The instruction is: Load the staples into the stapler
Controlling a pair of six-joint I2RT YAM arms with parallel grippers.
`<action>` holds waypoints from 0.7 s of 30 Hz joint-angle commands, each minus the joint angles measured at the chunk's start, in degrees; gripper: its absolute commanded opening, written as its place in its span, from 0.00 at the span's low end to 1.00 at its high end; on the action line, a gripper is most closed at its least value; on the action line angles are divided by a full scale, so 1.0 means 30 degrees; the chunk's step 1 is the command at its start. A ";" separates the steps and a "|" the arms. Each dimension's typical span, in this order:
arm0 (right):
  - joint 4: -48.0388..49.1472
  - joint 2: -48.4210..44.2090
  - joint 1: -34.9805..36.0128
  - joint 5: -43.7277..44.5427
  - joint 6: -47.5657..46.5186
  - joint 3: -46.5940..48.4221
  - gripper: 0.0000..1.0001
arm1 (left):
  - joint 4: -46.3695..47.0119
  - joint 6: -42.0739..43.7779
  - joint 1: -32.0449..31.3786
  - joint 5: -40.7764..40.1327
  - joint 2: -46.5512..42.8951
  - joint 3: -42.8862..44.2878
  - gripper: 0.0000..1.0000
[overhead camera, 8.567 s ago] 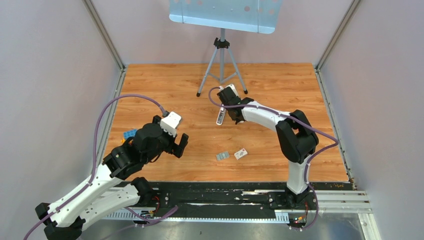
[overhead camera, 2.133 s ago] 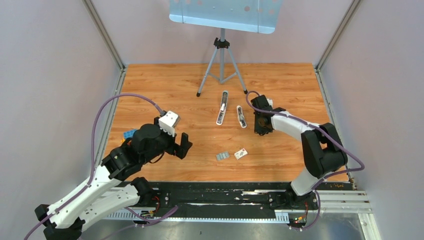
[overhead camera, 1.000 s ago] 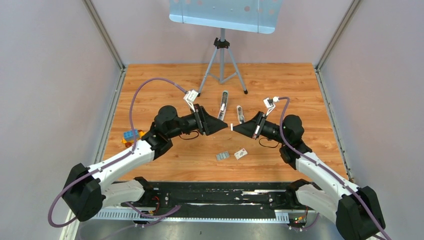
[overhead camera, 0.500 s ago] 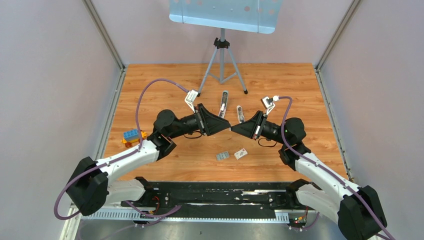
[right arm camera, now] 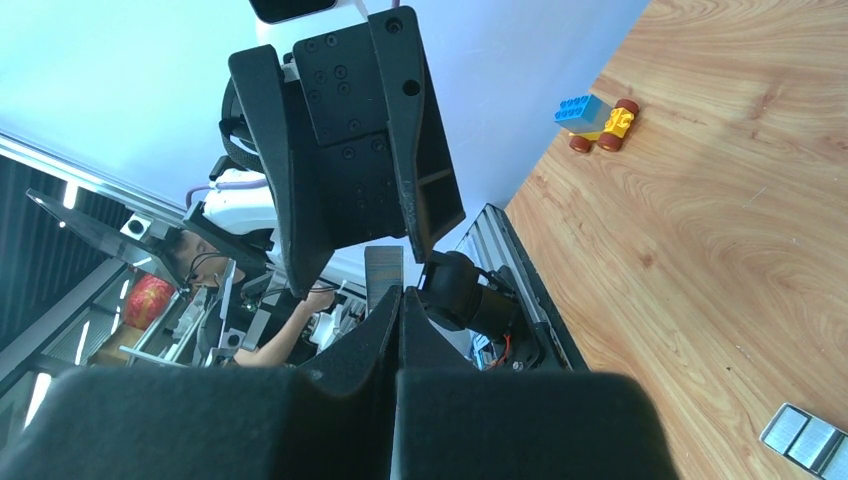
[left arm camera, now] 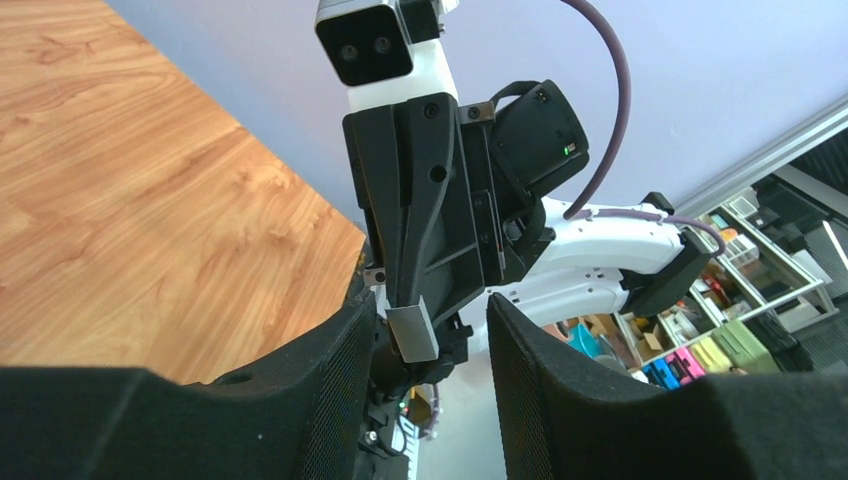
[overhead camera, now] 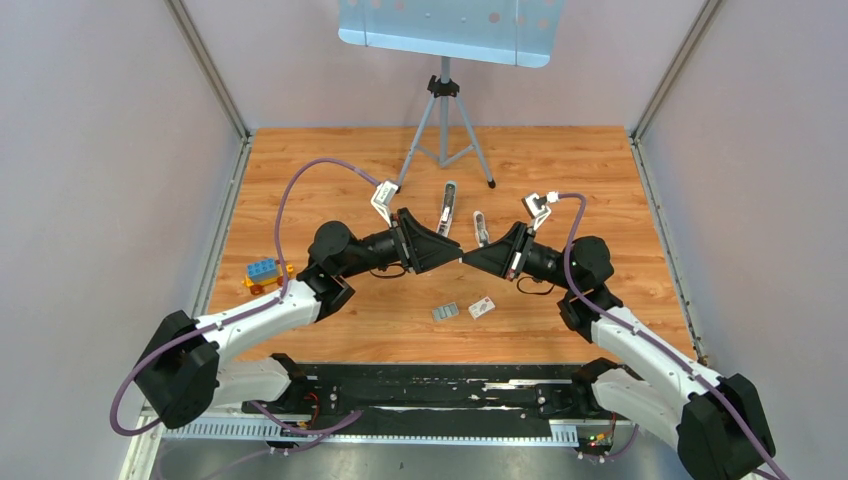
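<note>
Stapler (overhead camera: 446, 207): I see it split into two slim pale grey-blue pieces with whitish trim, both flat on the wooden table (overhead camera: 330, 160), far of centre, just near the tripod (overhead camera: 443, 130) feet.
Stapler axis: the longer piece runs near-to-far, its far end tipped slightly right. The shorter piece (overhead camera: 481, 228) lies just right of it, apart from it, far end leaning slightly left.
Staples (overhead camera: 445, 312): a tiny flat grey metallic block on the table near of centre, well apart from the stapler. From above, its long axis runs left-right, right end a touch farther. My right wrist camera catches it at the lower right corner (right arm camera: 806, 437), ribbed and silvery.
Carton (overhead camera: 482, 307): small, white with a reddish mark, just right of the staples, not touching.
Left gripper (overhead camera: 457, 254): raised above the table centre, pointing right, tip to tip with the right gripper (overhead camera: 466, 257). In my left wrist view the fingers (left arm camera: 330, 390) are spread, with the right gripper's tip in the gap between them.
Right gripper: pointing left at the left one. In my right wrist view the fingers (right arm camera: 350, 362) are pressed together. A small grey flat piece (right arm camera: 383, 272) shows just past their tips; I can't tell what it is or whether they pinch it.
Toy (overhead camera: 263, 273): a blue and yellow block car at the left edge of the table, well away from both grippers.
</note>
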 commanded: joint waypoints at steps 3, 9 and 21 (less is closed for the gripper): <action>0.0198 -0.0408 0.0373 -0.0120 -0.0226 -0.0171 0.00 | 0.0006 0.0284 -0.0173 0.0052 0.0124 -0.0040 0.49; 0.0107 -0.0449 0.0427 -0.0067 -0.0226 -0.0115 0.00 | 0.0405 0.0119 -0.0173 0.0139 0.0096 -0.0115 0.42; -0.0691 -0.0737 0.0542 0.0286 -0.0482 -0.0168 0.01 | 0.0876 -0.0140 -0.0173 0.0169 0.0073 -0.0392 0.25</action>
